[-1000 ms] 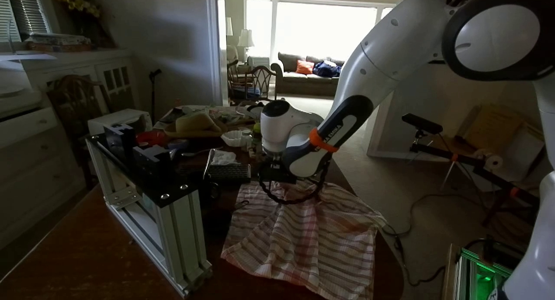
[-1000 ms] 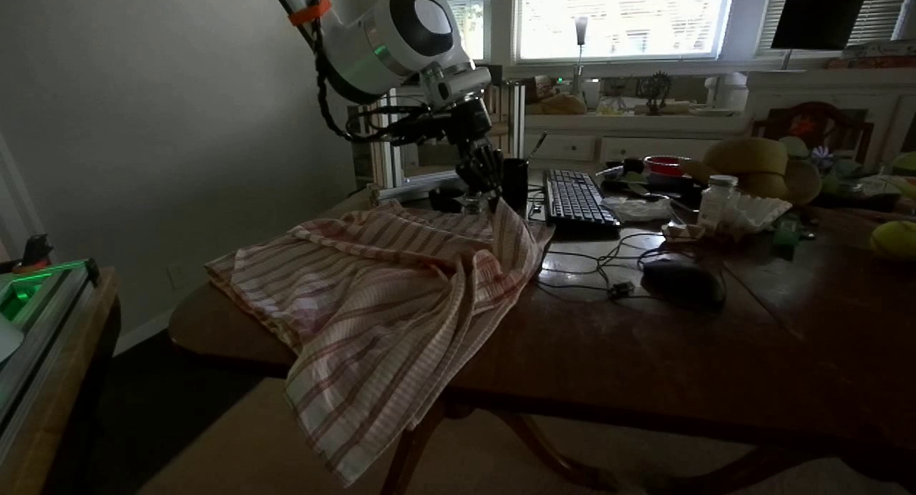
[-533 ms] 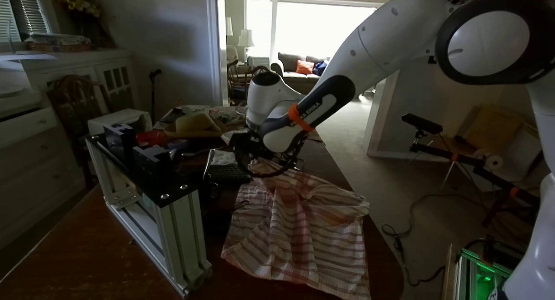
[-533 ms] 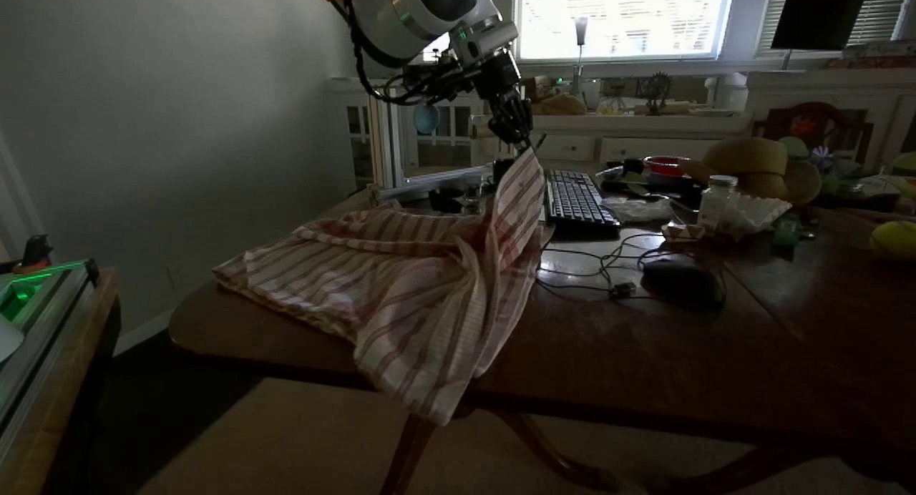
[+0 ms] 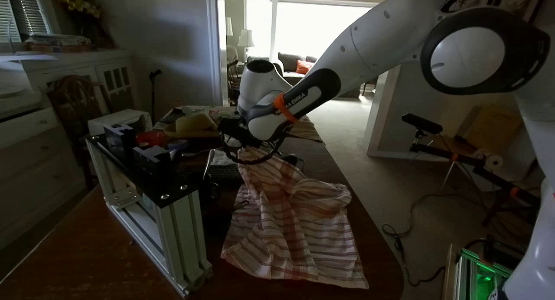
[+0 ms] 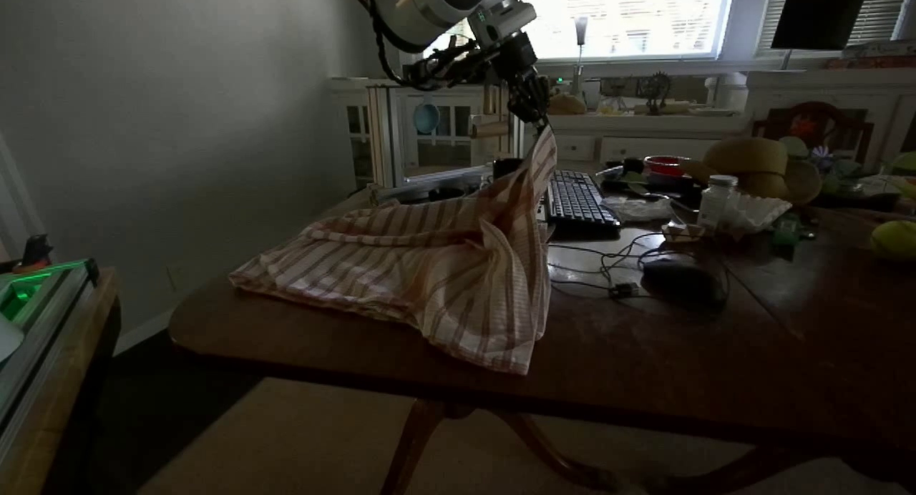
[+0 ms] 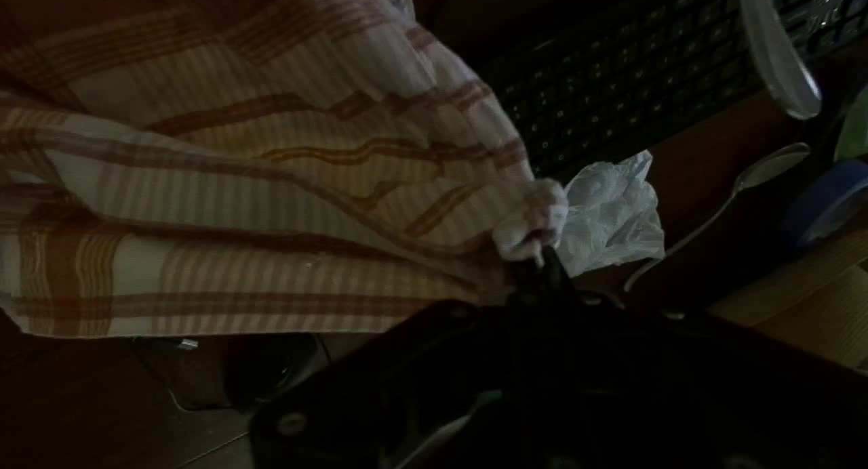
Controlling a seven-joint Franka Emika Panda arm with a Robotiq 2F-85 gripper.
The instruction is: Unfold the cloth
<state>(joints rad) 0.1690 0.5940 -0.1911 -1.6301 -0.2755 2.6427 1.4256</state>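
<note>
Evidently the spreading step is in hand: my tool (image 7: 540,264) is clamped on a gathered bit of the cloth (image 6: 401,255), raised in a peak beside the keyboard (image 6: 578,198) while the rest lies rumpled on the counter (image 6: 630,359). Next, I judge, I must draw that part away from the folds and lay it flat. The fingers (image 7: 557,274) are too dark to tell corner from edge, and any underlayers are hidden.
</note>
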